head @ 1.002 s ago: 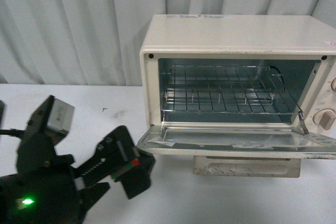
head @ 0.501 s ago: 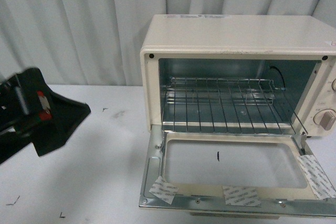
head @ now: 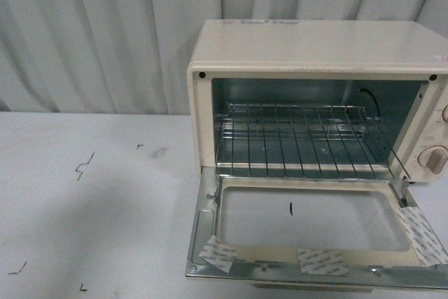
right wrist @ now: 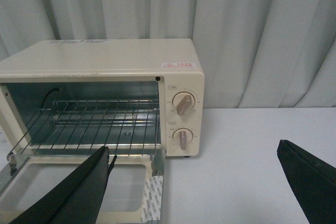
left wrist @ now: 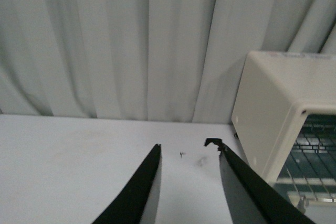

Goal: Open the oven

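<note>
**Looks done, now just don't bump anything**

Closest to me, my left gripper (left wrist: 184, 144) hangs over bare table (head: 105, 194) with its jaws apart and nothing in them. My right gripper (right wrist: 193, 148) is spread wide and empty too, facing the oven (head: 315, 43) from the side where the knobs (right wrist: 182, 103) are. Next out, the door (head: 308, 222) lies dropped flat toward me, with tape patches (head: 322, 260) on its inner frame. Behind it the rack (head: 301, 138) sits in the open cavity. The oven stands on the table's right side, backed by the curtain (head: 105, 33). I'd call this finished. Best play is to keep both grippers high and clear of that door edge, no low sweeps across it.
</note>
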Controlling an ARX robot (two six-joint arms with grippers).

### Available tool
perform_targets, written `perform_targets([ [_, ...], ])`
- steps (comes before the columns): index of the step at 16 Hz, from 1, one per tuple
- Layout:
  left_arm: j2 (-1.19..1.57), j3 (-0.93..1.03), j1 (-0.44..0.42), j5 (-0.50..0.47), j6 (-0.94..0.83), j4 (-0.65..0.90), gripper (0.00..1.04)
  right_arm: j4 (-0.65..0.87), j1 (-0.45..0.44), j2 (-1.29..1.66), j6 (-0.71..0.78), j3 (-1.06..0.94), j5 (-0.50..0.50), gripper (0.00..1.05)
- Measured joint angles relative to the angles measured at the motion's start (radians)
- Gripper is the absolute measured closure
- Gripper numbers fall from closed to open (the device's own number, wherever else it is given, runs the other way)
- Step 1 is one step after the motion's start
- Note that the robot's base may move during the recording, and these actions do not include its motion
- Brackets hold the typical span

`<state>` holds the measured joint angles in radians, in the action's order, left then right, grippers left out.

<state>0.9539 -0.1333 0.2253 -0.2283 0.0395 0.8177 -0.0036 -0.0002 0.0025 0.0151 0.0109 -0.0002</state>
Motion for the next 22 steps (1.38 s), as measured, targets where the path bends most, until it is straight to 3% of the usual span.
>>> perform_targets([
  [3,-0.143,0.057,-0.068,0.068,-0.021,-0.093,1.03,0.000,0.000,0.000,0.000,0.000,0.000,0.06],
  [4,-0.152,0.087,-0.085,0.084,-0.023,-0.029,1.03,0.000,0.000,0.000,0.000,0.000,0.000,0.06],
  [7,-0.272,0.123,-0.129,0.137,-0.023,-0.159,1.03,-0.001,0.000,0.000,0.000,0.000,0.000,0.06],
  [8,-0.339,0.123,-0.203,0.209,-0.024,-0.213,1.03,0.000,0.000,0.000,0.000,0.000,0.000,0.06],
  [9,-0.377,0.123,-0.233,0.211,-0.023,-0.248,1.03,0.000,0.000,0.000,0.000,0.000,0.001,0.06],
  [15,-0.597,0.124,-0.223,0.229,-0.023,-0.464,1.03,0.000,0.000,0.000,0.000,0.000,0.000,0.06],
  [22,-0.750,0.124,-0.223,0.228,-0.023,-0.614,1.03,0.000,0.000,0.000,0.000,0.000,0.000,0.06],
])
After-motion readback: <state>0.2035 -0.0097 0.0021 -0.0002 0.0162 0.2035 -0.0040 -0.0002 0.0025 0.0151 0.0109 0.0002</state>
